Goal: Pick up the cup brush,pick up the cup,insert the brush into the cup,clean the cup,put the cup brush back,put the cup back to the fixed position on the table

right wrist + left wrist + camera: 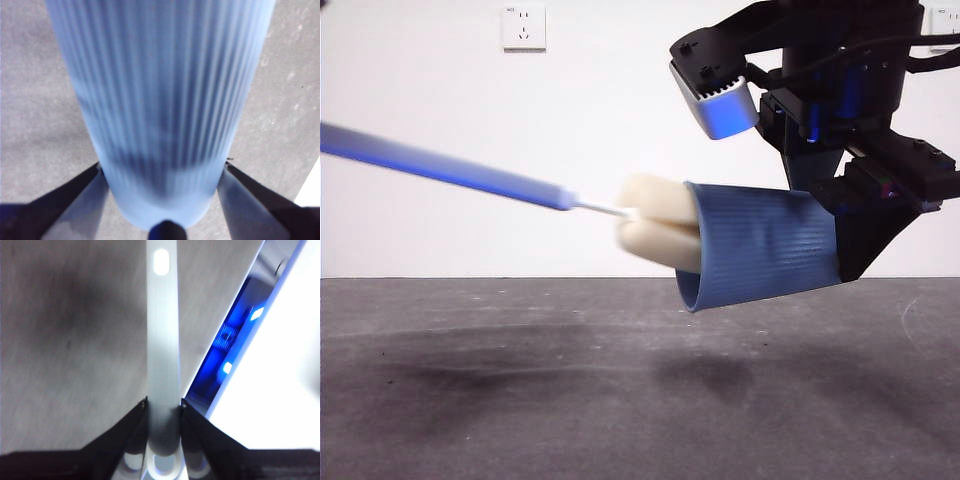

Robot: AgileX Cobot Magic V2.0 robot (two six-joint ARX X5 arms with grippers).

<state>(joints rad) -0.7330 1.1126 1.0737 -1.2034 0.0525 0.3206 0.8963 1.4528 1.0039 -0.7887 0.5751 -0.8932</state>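
My right gripper [840, 235]: I hold the cup [760, 245] by its narrow base end, my two jaws pressed against its ribbed sides, one on each side. In my right wrist view the cup [162, 100] fills the space between my jaws and runs straight away from me.

Cup's attitude: it lies on its side in the air, well above the table [620, 400], its open mouth turned away from my right gripper and tipped slightly downward. Its shadow falls on the table beneath it.

My left gripper [163, 407]: I pinch the handle of the cup brush [162, 340] between my two jaws, which close tight on its flat sides. The handle runs straight out ahead of my jaws; its pale looped end sits back between them, close to my wrist.

Cup brush in the front view: the cup brush [470, 172] comes in from the far side opposite my right gripper, its handle sloping gently down toward the cup. It looks blurred.

Sponge head [660, 235]: the cream lumpy head sits at the cup's mouth, partly inside the rim and partly still outside it.

Table: dark grey and mottled, below both my grippers; neither the cup nor the brush touches it.

Behind: a white wall with a socket [523, 27] high up.
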